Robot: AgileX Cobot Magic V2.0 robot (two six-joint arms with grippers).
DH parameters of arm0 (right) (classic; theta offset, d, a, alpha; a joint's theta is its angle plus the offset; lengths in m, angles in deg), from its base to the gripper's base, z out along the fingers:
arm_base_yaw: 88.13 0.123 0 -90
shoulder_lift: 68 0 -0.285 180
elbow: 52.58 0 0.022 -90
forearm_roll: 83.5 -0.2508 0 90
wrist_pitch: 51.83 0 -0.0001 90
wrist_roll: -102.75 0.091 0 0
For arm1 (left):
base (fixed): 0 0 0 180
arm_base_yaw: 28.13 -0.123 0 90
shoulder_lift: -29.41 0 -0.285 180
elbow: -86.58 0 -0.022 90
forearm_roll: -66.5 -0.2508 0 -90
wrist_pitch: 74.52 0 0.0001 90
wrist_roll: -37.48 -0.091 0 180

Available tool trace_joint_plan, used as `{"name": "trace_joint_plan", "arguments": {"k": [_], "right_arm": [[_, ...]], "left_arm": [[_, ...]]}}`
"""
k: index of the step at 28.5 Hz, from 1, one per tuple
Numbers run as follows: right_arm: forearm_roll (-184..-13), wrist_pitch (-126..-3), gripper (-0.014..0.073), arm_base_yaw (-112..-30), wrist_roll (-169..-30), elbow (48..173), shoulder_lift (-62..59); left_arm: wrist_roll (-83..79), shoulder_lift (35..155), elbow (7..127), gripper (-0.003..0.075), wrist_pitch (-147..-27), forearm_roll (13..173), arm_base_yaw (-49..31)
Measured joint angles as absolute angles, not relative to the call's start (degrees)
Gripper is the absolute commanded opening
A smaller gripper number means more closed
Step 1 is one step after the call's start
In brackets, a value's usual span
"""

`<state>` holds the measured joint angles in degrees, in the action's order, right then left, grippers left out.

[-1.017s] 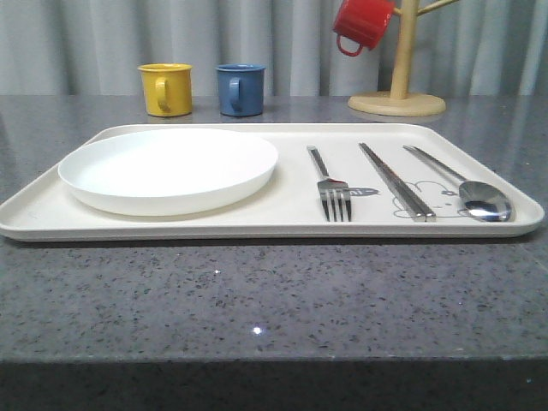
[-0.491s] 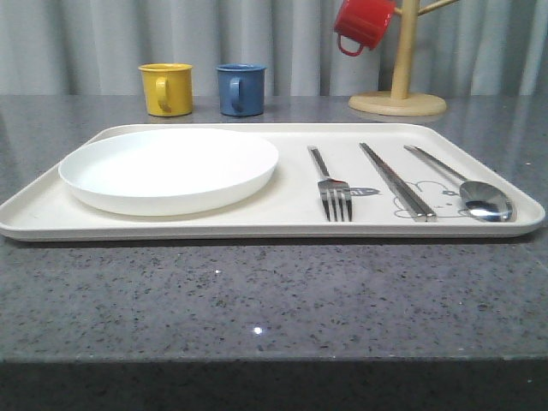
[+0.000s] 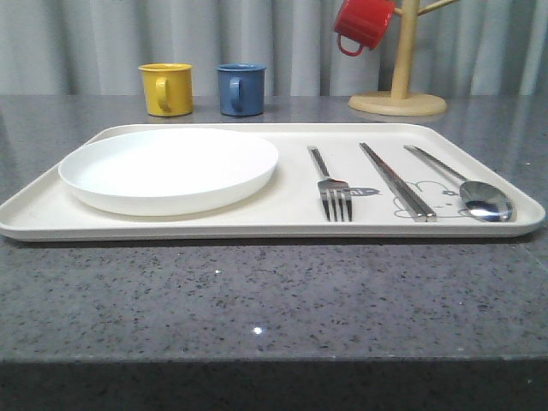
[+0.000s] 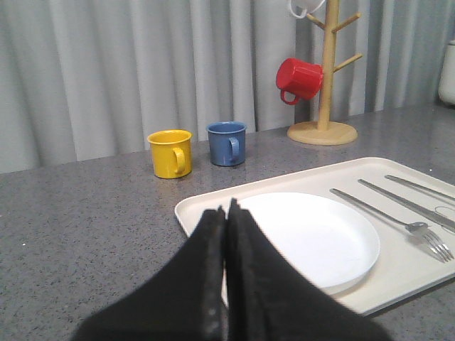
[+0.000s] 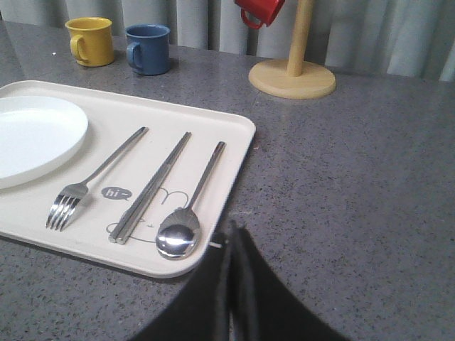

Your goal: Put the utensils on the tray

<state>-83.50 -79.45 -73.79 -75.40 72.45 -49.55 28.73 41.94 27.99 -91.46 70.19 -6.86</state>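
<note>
fork (image 3: pixel 336 190), chopsticks (image 3: pixel 396 181), spoon (image 3: pixel 476 197) on tray (image 3: pixel 257 227), spoon nearest right rim

A: How many utensils were there?
B: Three kinds: one fork (image 3: pixel 333 184), one pair of chopsticks (image 3: pixel 396 181), so two sticks, and one spoon (image 3: pixel 469 190).

A: And the dishes?
B: There was one tray (image 3: pixel 282 224) and one white plate (image 3: pixel 169 169).

A: How many mugs did you count?
B: Three coloured ones: one yellow mug (image 3: pixel 166 88), one blue mug (image 3: pixel 241 89), one red mug (image 3: pixel 361 24). There was one wooden mug stand (image 3: pixel 399 90) too.
</note>
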Motion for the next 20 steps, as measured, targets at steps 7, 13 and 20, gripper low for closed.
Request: {"name": "trace_joint_plan", "arguments": {"k": [7, 13, 20], "right_arm": [[-83.5, -79.45, -0.0031, -73.79, -75.4, 72.45, -49.55], [-83.5, -79.56, -0.0031, -73.79, -75.4, 72.45, -49.55], [-83.5, -79.56, -0.0031, -73.79, -75.4, 72.45, -49.55]], "left_arm": [[28.73, 37.43, 22.64, -0.0018, -90.97, 70.23, -9.73], [28.73, 36.95, 13.08, -0.0018, -88.09, 70.23, -17.29], [28.73, 36.95, 9.15, -0.0018, -84.09, 70.32, -24.32]]}}
